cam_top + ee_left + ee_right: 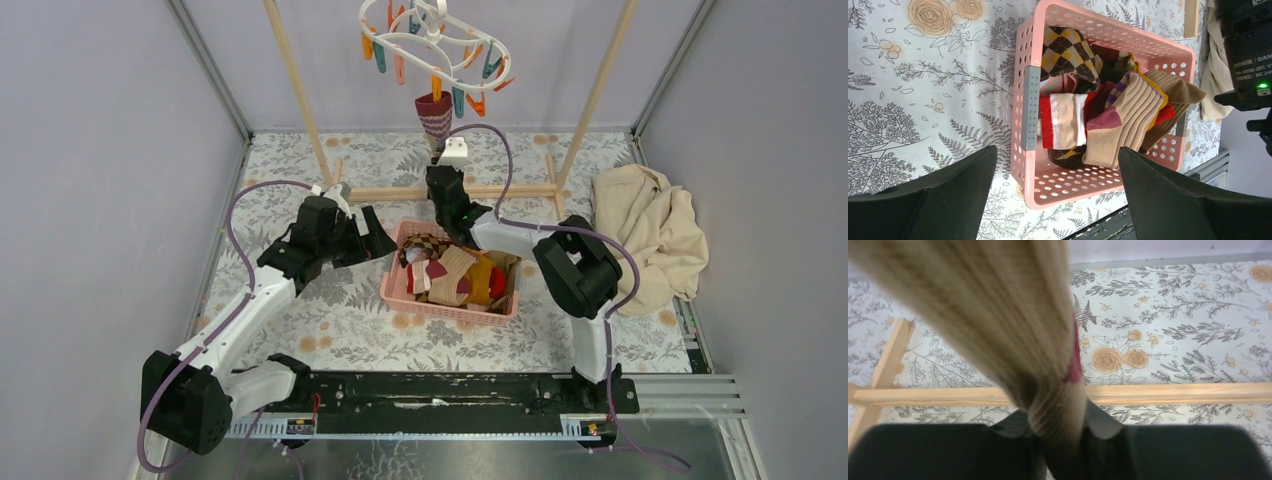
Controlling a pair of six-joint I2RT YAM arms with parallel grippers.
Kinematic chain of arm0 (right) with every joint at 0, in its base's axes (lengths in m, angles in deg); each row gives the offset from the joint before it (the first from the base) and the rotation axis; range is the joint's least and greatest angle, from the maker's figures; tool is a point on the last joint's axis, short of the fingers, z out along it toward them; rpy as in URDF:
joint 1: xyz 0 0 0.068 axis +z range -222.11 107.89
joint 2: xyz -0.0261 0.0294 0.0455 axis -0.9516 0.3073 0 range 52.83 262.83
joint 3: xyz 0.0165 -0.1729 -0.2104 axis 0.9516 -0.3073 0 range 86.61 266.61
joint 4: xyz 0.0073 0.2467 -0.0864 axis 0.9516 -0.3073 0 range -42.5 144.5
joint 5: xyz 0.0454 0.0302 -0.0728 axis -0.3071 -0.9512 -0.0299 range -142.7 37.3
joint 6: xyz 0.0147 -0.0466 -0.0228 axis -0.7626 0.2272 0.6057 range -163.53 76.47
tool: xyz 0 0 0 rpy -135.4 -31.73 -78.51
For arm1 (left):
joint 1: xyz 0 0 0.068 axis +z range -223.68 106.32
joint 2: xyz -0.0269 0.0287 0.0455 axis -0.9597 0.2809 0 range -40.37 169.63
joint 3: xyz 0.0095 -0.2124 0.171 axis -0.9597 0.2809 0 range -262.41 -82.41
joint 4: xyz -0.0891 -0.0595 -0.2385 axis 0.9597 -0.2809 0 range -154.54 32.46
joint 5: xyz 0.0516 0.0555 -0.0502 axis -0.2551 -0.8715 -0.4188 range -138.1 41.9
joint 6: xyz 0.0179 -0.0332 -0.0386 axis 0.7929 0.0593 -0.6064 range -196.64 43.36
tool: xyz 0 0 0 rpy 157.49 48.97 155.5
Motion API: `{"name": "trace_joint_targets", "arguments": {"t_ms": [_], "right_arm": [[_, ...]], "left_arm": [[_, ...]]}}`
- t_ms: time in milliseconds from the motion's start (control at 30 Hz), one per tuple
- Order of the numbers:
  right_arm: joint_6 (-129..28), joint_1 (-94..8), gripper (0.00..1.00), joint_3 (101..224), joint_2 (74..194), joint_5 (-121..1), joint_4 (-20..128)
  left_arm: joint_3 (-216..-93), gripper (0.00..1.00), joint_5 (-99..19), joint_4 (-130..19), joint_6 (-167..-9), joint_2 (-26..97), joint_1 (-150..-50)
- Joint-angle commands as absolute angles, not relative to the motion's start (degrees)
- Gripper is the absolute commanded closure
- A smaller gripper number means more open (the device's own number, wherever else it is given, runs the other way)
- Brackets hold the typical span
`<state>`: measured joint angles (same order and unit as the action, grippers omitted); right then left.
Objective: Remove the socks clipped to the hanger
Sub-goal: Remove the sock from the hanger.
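The white hanger (432,40) with orange and teal clips hangs at the top centre. One maroon-striped sock (434,115) is still clipped under it. My right gripper (439,148) reaches up to that sock's lower end. In the right wrist view its fingers are pinched on the ribbed beige and maroon fabric (998,315), at the right gripper (1060,440). My left gripper (375,235) hovers open and empty just left of the pink basket (392,285). Seen from the left wrist, the left gripper (1058,200) looks down on several loose socks (1108,120) piled in the basket (1018,160).
The wooden rack's lower bar (470,190) crosses behind the basket and shows in the right wrist view (1173,392); its uprights rise on both sides of the hanger. A large beige cloth (650,235) lies at the right. Grey walls enclose the floral table.
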<state>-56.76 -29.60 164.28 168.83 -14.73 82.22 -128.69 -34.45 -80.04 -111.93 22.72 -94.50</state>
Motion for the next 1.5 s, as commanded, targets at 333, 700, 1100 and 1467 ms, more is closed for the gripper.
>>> {"name": "trace_joint_targets", "arguments": {"t_ms": [333,700,1100,1467], "right_arm": [[-58.0,-30.1,0.91,155.5,151.3,-35.4,83.6],[-61.5,-30.0,0.94,149.4,137.0,-45.5,76.0],[-64.9,-30.1,0.96,149.6,126.3,-52.5,66.3],[-66.8,-30.1,0.97,155.7,120.1,-56.2,60.2]], "left_arm": [[-130.2,0.01,-36.3,-81.4,-110.6,21.7,-94.2],[-132.6,0.01,-37.1,-82.6,-110.3,22.1,-94.1],[-132.6,0.01,-37.4,-83.5,-111.0,20.7,-94.1],[-132.4,0.01,-37.7,-84.5,-111.7,18.8,-94.1]]}}
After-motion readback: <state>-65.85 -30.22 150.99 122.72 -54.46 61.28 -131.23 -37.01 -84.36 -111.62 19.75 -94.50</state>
